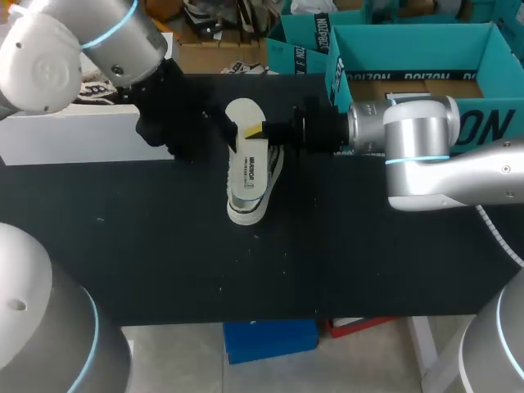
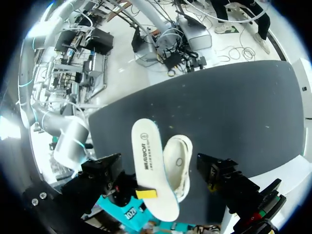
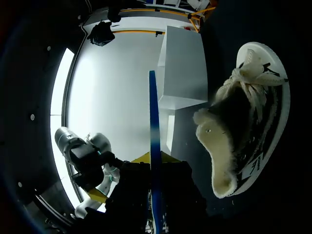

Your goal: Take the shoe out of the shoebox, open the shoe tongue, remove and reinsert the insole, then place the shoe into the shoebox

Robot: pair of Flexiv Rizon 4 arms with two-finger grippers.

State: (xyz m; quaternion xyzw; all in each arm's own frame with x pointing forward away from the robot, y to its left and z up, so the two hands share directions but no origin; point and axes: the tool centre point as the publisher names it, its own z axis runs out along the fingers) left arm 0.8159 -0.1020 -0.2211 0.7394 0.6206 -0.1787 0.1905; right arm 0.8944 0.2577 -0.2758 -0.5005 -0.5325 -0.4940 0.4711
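Two tools face each other over the middle of the black counter (image 1: 368, 262). The right tool (image 1: 255, 131), coming in from the right of the head frame, is clamped on the white insole (image 1: 246, 160) near one end, a yellow tip showing against its face. In the right wrist view the insole appears edge-on as a thin blue line pinched between that tool's fingers. The insole is out of the shoe (image 1: 260, 196) and held above it, overlapping it just left of centre in the head frame. The shoe rests on the counter with its pale sole and fleecy lining visible, and its laces are at the end near the right tool. The left tool (image 2: 160, 165), reaching in from the upper left of the head frame, has its fingers spread wide and grips nothing. Insole and shoe lie ahead of it, apart from both fingers. The teal shoebox (image 1: 426, 37) sits open at the upper right of the head frame, behind the right arm. A white box (image 1: 74, 135) lies at the upper left, beside the left arm.
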